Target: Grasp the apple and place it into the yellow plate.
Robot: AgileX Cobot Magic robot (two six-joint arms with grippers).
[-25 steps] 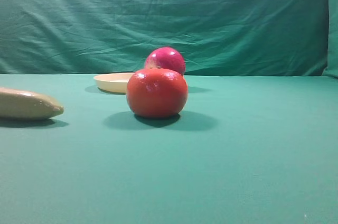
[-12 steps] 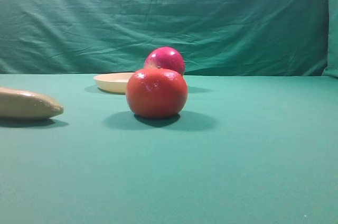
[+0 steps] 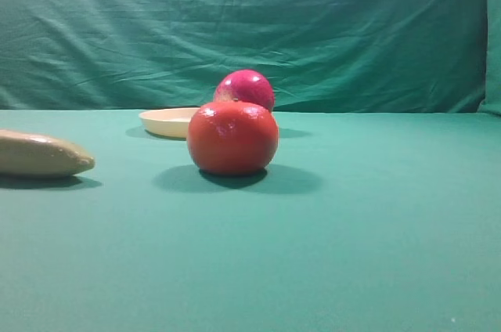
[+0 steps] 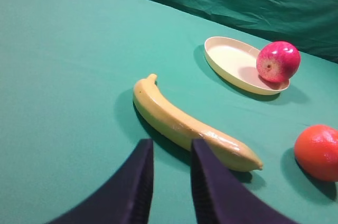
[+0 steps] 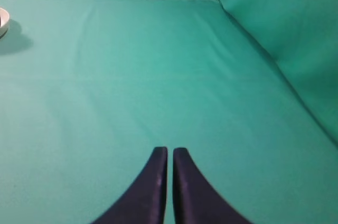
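The dark crimson apple (image 4: 278, 61) rests on the right end of the pale yellow plate (image 4: 227, 60), touching its rim. In the exterior high view the apple (image 3: 247, 86) shows behind an orange-red tomato-like fruit (image 3: 232, 137), with the plate (image 3: 166, 121) to its left. My left gripper (image 4: 170, 143) hovers low over the cloth near the banana's tip, far from the apple, its fingers slightly apart and empty. My right gripper (image 5: 170, 151) is shut on nothing over bare cloth. Neither gripper appears in the exterior high view.
A beige-yellow banana (image 4: 185, 123) lies between my left gripper and the plate. The orange-red fruit (image 4: 317, 151) sits at the right of the left wrist view. A green cloth backdrop (image 3: 250, 27) hangs behind the table, and a raised fold (image 5: 285, 28) rises on the right.
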